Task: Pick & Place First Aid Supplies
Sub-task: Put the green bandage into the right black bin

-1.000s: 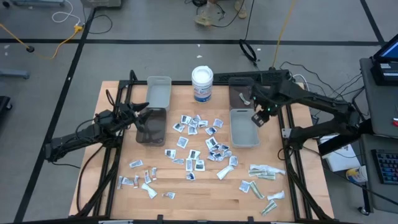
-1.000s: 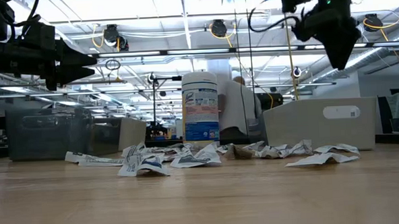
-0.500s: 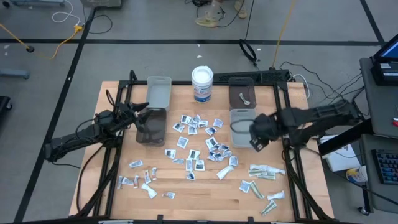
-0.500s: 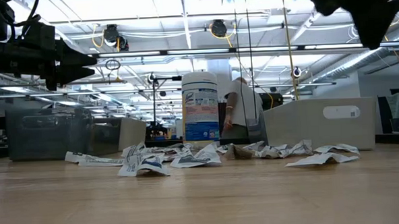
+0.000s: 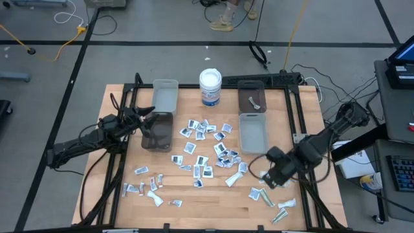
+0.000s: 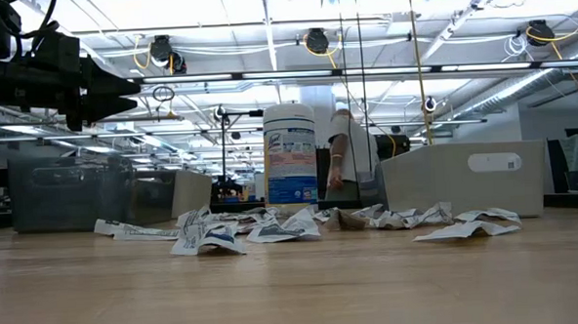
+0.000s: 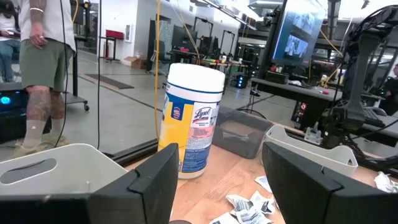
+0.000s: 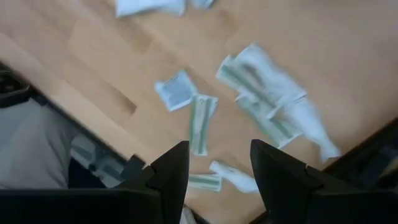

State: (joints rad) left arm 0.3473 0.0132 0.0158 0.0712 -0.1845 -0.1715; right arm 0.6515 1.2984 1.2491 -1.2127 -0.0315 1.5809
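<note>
With the right pincer (image 5: pixel 268 183) held apart and empty above the greenish sachets (image 8: pixel 202 123) scattered near the desk (image 5: pixel 213 197) edge, two overlapping sachets could be pinched together or one nudged off, while the left pincer (image 7: pixel 214 180), also apart, is parked by the bins.

Four bins (image 5: pixel 165 94), one tub (image 5: pixel 210 87) — dozens of packets (image 5: pixel 197 150), uncounted
</note>
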